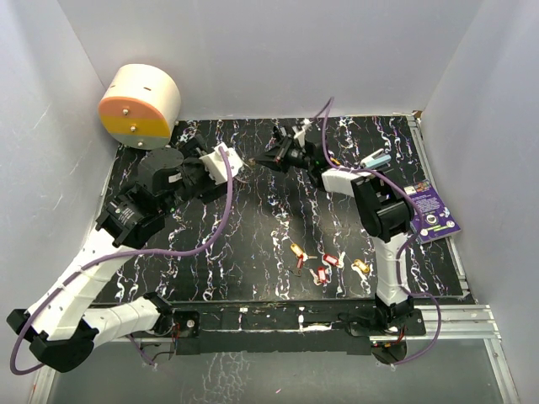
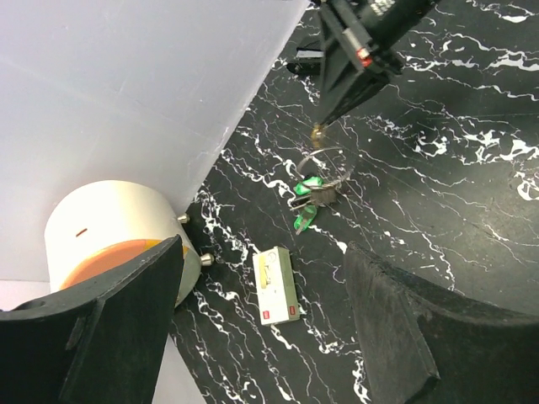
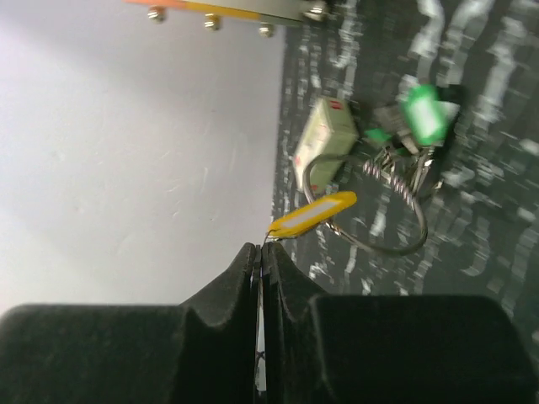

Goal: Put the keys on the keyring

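In the right wrist view my right gripper (image 3: 261, 251) is shut on the thin metal blade of a yellow-headed key (image 3: 313, 215). The key's head rests against the silver keyring (image 3: 402, 246); whether it is threaded on I cannot tell. The ring carries green-headed keys (image 3: 424, 114). In the left wrist view the keyring (image 2: 327, 171) hangs in the air below the right gripper's tip (image 2: 324, 118), with the green keys (image 2: 306, 200) beside it. My left gripper (image 2: 263, 263) hangs open above the table, holding nothing. Several loose keys (image 1: 322, 264) with red and yellow heads lie near the front.
A small white and green box (image 2: 276, 286) lies between my left fingers, on the table. A cream and orange cylinder (image 1: 140, 106) stands at the back left corner against the wall. A purple card (image 1: 431, 215) lies at the right edge. White walls (image 1: 253, 50) close in the table.
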`<state>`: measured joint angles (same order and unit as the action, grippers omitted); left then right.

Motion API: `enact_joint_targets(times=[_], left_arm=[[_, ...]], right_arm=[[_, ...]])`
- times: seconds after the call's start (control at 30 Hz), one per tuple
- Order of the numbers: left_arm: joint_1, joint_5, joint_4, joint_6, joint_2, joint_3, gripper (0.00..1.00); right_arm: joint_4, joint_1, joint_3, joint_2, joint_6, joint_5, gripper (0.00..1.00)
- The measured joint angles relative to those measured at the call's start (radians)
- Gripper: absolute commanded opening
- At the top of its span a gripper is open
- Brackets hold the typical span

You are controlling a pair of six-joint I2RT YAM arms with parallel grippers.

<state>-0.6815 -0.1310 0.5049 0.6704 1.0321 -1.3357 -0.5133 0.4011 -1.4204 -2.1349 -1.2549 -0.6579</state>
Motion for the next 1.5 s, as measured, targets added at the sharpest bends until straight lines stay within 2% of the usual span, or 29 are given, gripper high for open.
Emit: enact_joint_targets(times=[0.13,0.3,0.5,0.63,0.77,0.9,0.97,1.07,1.17,1.23,1.27,1.3,1.33,1.37,1.5], left_arm=[[0.000,0.000,-0.004,-0.009,0.002,0.014,0.76],[0.000,0.000,-0.026,-0.025,0.002,0.021,0.76],[0.000,0.000,-0.040,-0.047,-0.001,0.060,0.76],[0.000,0.003,-0.042,-0.060,-0.002,0.063,0.76],[0.000,0.008,-0.048,-0.066,-0.002,0.063,0.77],[0.000,0.008,-0.054,-0.072,-0.002,0.064,0.77],[0.003,0.008,-0.057,-0.078,-0.002,0.068,0.77],[0.006,0.007,-0.059,-0.083,-0.001,0.074,0.77],[0.006,0.006,-0.063,-0.088,0.005,0.075,0.79],[0.007,0.002,-0.066,-0.090,0.010,0.075,0.84],[0.010,0.000,-0.069,-0.092,0.013,0.075,0.90],[0.013,-0.005,-0.076,-0.097,0.017,0.075,0.96],[0.016,-0.013,-0.084,-0.104,0.022,0.075,0.97],[0.024,-0.021,-0.093,-0.113,0.027,0.075,0.97],[0.089,-0.060,-0.120,-0.178,0.056,0.075,0.97]], right_arm=[[-0.065,-0.047,0.139,-0.014,-0.034,-0.005,0.08],[-0.076,-0.088,0.202,-0.010,-0.023,-0.014,0.08],[-0.061,-0.101,0.328,0.085,0.028,-0.006,0.08],[-0.005,-0.110,0.394,0.169,0.084,0.019,0.09],[0.074,-0.124,0.458,0.260,0.145,0.073,0.27],[0.184,-0.154,0.481,0.335,0.213,0.143,0.26],[0.250,-0.182,0.490,0.379,0.245,0.185,0.18],[0.308,-0.243,0.520,0.456,0.285,0.236,0.18],[0.369,-0.307,0.541,0.527,0.322,0.280,0.29],[0.403,-0.332,0.541,0.561,0.355,0.305,0.37],[0.415,-0.333,0.541,0.578,0.370,0.312,0.45],[0.431,-0.330,0.541,0.599,0.398,0.320,0.66],[0.443,-0.323,0.542,0.619,0.423,0.323,0.83],[0.454,-0.315,0.542,0.642,0.451,0.327,0.96],[0.499,-0.289,0.551,0.734,0.573,0.355,0.98]])
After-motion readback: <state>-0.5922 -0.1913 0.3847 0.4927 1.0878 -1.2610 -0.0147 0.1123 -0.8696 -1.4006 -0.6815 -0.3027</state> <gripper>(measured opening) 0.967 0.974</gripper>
